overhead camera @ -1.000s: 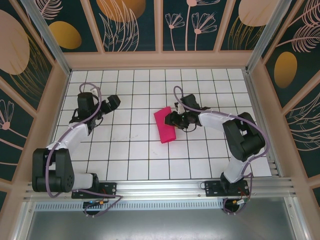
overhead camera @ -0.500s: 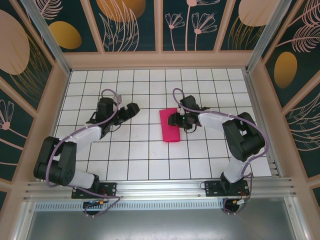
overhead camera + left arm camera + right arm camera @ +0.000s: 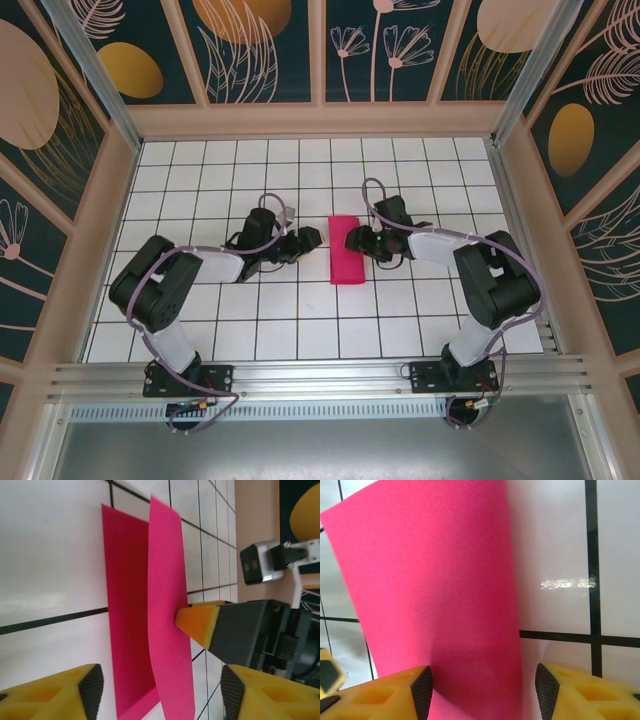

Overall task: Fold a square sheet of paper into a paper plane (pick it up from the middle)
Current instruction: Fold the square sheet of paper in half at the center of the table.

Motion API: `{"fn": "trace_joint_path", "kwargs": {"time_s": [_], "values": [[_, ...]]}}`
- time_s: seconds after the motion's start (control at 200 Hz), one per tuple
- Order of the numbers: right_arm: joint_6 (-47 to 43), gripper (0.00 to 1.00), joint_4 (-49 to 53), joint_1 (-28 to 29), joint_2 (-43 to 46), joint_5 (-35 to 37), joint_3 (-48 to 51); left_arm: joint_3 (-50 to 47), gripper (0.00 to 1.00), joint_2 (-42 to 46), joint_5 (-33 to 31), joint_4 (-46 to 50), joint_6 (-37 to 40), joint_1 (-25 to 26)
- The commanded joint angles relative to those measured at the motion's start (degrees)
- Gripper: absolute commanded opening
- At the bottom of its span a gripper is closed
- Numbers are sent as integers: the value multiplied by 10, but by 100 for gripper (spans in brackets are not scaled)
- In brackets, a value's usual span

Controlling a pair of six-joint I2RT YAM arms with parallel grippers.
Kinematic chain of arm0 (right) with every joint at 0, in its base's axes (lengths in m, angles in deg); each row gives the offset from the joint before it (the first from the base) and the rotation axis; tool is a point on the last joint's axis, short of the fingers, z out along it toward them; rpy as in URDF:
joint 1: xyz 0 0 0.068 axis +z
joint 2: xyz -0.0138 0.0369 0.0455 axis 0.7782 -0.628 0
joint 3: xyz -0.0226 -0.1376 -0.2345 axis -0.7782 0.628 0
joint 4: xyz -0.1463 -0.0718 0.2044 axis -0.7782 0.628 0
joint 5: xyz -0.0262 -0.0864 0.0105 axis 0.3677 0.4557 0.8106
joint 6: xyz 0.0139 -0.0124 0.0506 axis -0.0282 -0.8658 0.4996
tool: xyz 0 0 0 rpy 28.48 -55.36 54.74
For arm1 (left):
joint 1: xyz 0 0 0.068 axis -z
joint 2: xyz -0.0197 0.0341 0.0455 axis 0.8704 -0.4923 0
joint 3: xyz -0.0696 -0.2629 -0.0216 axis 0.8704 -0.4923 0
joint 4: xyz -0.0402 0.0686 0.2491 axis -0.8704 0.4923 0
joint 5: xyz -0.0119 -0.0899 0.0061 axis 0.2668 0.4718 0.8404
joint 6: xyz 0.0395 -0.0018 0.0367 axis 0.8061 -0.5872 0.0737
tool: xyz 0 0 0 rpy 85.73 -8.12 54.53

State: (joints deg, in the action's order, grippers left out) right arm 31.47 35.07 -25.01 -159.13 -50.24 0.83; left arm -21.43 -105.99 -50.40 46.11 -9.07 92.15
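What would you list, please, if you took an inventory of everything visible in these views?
sheet of paper: one, magenta-pink, folded over, mid-table between the grippers.
table: one, white tiles with black lines, under everything.
enclosure walls: three sides, dark teal with plant motifs, around the table.
rail: one, silver metal, near edge, by the arm bases.
left gripper: one, black with yellow fingers, open, just left of the paper.
right gripper: one, same colours, open, at the paper's right edge, paper under its fingers.

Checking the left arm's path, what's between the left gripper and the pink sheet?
Bare white tile. The top view shows nothing between the left gripper and the pink sheet; the left wrist view agrees.
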Motion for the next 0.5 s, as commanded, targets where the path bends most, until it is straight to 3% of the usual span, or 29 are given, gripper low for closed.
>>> {"fn": "trace_joint_path", "kwargs": {"time_s": [0.0, 0.14, 0.495], "values": [[16, 60, -24, -5, 26, -19, 14, 22, 60, -25, 20, -56, -27, 10], [15, 60, -26, -11, 33, -24, 20, 27, 55, -49, 36, -112, -52, 19], [21, 60, -30, -18, 31, -37, 24, 40, 34, -84, 45, -149, -69, 33]]}}
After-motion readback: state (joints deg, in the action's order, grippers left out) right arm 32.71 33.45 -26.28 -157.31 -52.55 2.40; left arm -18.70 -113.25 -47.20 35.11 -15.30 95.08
